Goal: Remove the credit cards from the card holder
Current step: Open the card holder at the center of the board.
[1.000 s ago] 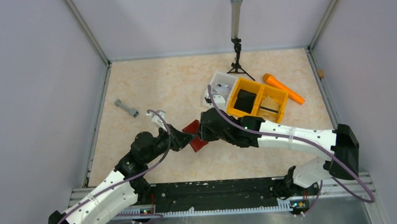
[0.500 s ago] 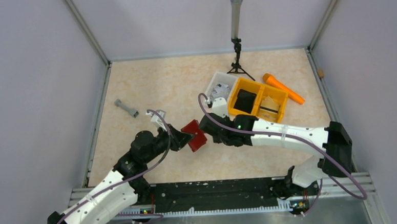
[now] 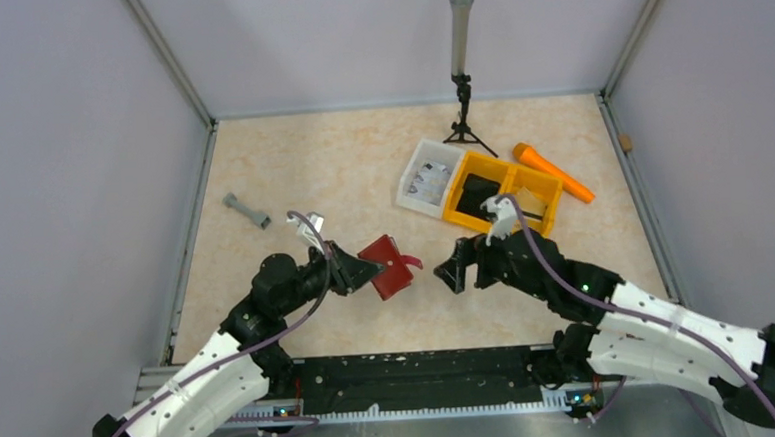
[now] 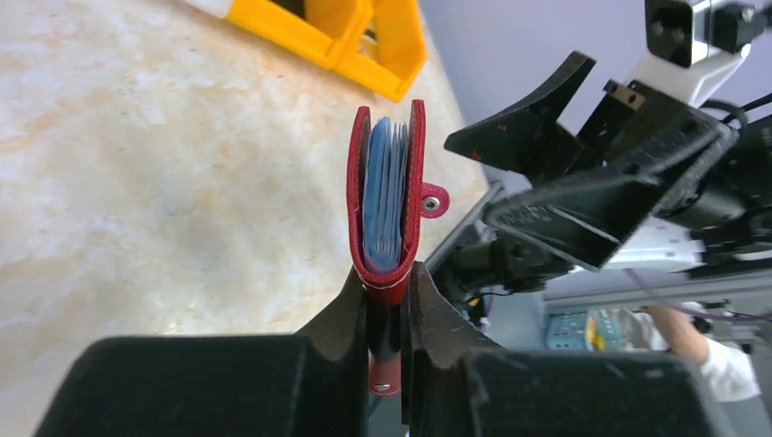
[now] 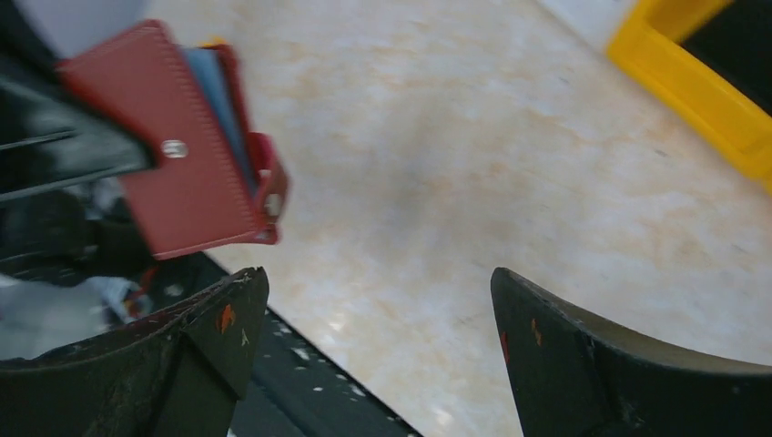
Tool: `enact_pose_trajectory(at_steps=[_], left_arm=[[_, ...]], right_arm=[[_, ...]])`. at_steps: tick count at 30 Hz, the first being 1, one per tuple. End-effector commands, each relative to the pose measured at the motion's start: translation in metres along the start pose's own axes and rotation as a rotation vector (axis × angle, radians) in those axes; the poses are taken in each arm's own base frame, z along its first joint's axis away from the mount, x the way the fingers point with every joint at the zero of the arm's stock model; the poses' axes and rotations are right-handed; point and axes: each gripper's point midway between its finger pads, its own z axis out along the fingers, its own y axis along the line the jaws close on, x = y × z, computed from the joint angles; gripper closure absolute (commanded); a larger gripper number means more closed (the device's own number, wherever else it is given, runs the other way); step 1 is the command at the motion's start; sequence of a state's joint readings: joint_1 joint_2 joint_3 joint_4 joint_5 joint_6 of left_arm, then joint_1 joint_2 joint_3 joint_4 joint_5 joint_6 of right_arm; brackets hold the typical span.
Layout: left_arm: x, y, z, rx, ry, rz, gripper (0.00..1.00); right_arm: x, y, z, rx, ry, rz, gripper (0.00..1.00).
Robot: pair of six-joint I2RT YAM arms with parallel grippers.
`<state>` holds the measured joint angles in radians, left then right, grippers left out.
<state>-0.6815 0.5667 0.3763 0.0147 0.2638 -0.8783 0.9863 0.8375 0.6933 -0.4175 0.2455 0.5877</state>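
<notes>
Cards (image 4: 383, 191) sit packed inside the card holder (image 4: 357, 196). Only their thin, pale blue-grey edges show. The card holder is small, flat and dark red. It looks like a tiny book that is open just a crack. Its little snap tab (image 4: 433, 201) hangs loose on one side and has a shiny round stud on it.

The holder is up off the table (image 3: 291, 163), near the front middle, between the two arms.

The left gripper (image 3: 361, 272) is almost closed. Its two black fingers pinch the folded end of the holder, one on each side. The open end of the holder points toward the other arm.

The right gripper (image 3: 453, 272) is open very wide and holds nothing. It is just beside the holder, on the tab side, and does not touch it.
</notes>
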Motion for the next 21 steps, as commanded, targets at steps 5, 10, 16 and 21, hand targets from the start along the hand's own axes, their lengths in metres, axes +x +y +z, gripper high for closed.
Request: enact_pose_trajectory(at_steps=[5, 10, 16, 21], left_arm=[[-0.023, -0.068, -0.006, 0.303, -0.053, -0.121, 1.00], [-0.030, -0.091, -0.013, 0.435, -0.079, -0.142, 1.00], [-0.031, -0.109, -0.018, 0.525, -0.053, -0.148, 1.00], [-0.032, -0.114, -0.021, 0.548, -0.052, -0.146, 1.00]], right_arm=[[-0.047, 0.110, -0.052, -0.673, -0.256, -0.003, 0.05], [-0.058, 0.119, -0.048, -0.688, -0.266, 0.027, 0.04], [-0.083, 0.117, -0.050, -0.664, -0.373, 0.109, 0.22], [-0.103, 0.095, -0.050, -0.538, -0.460, 0.195, 0.48]])
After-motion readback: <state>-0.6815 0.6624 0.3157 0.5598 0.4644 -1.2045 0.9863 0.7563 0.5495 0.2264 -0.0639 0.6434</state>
